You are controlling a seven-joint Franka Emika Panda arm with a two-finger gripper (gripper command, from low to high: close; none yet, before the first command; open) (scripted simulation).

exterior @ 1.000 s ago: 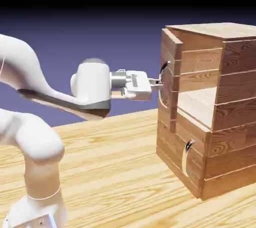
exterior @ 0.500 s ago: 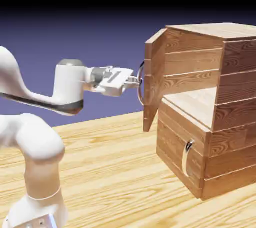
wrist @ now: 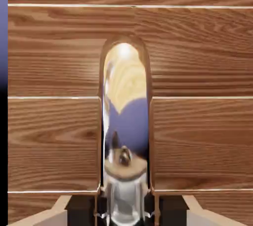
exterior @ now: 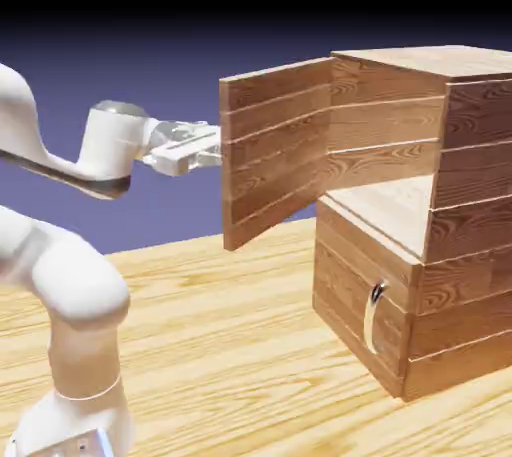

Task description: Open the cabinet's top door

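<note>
The brown plank cabinet stands at the exterior view's right. Its top door of four boards is swung wide open to the left, its back face toward the camera, so the long handle is hidden there. My gripper reaches the door's far side at its free edge, fingertips hidden behind the boards. In the hand view the curved silver handle runs up the middle of the door's planks. It sits between my fingers at the bottom edge, where the gripper is shut on it.
The shorter lower door with its small silver handle is closed. The cabinet's opened upper compartment shows a wooden shelf. The arm's white links rise at the left over the wooden table.
The top door swung from partly open to wide open. My hand moved left and away from the cabinet, keeping hold of the handle.
</note>
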